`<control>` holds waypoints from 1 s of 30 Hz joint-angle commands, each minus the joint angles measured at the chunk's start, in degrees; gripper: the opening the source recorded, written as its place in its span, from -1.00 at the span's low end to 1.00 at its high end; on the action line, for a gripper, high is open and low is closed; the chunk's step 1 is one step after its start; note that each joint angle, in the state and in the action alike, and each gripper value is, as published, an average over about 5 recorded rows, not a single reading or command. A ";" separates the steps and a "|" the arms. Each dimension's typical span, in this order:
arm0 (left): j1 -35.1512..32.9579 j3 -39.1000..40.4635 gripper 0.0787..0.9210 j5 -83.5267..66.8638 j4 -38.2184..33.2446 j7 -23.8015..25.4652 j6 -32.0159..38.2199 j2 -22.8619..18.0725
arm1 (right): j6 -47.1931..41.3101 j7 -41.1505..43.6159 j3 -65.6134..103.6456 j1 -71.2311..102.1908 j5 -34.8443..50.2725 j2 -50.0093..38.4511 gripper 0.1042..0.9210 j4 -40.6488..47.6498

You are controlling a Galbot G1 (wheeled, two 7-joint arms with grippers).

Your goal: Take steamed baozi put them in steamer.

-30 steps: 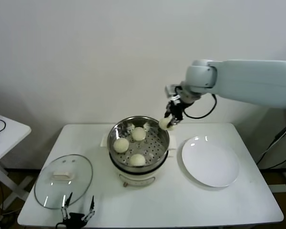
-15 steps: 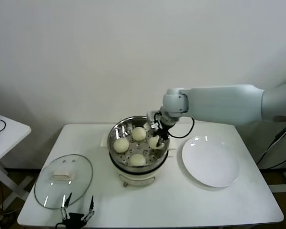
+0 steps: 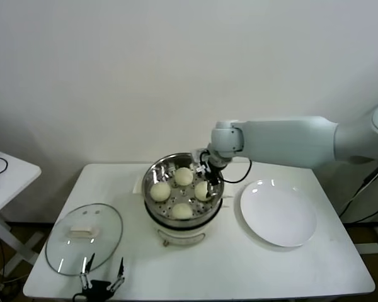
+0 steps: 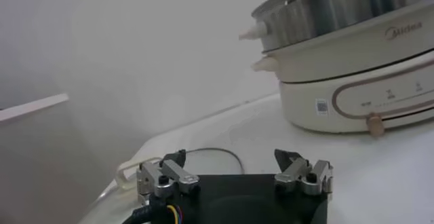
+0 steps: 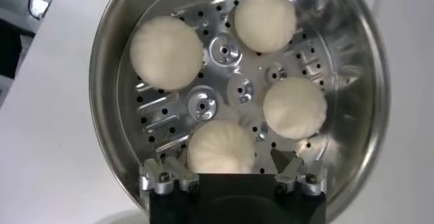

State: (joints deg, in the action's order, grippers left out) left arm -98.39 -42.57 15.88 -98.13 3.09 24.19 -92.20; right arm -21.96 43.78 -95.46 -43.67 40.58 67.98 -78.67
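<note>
Buns first: you've got four small round cream-white steamed baozi (image 5: 221, 147) all lying on the perforated floor of the round shiny stainless-steel steamer (image 3: 155, 173) on the white desk (image 3: 290, 264). Right gripper (image 3: 206, 183) sits inside the pot, jaws spread either side of the nearest bun, no clear squeeze. Likely soft, light, easily dented; take them gently at the widest sides. Left gripper (image 4: 234, 175) idles open near the desk's front edge.
</note>
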 commanded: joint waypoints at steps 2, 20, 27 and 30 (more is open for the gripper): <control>-0.40 0.10 0.77 0.06 -1.16 0.25 -0.22 0.65 | -1.31 -1.31 -0.18 -12.41 16.95 -9.95 0.75 -5.05; 0.68 1.17 0.77 0.05 -0.88 0.38 -0.03 0.42 | 14.20 -34.46 59.87 51.16 3.49 -45.77 0.76 -16.48; 0.66 0.89 0.77 -0.51 -1.15 0.22 0.17 0.31 | 31.97 -36.57 100.39 101.30 2.18 -47.56 0.76 -16.88; 0.74 1.01 0.77 -0.60 -1.01 0.07 0.41 0.17 | 36.39 -36.66 114.13 118.57 1.80 -43.02 0.76 -18.24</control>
State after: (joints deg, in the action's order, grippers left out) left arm -97.72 -41.68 15.49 -99.19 3.30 24.40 -92.20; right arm -6.33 15.62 -40.86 0.81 45.03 29.31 -93.40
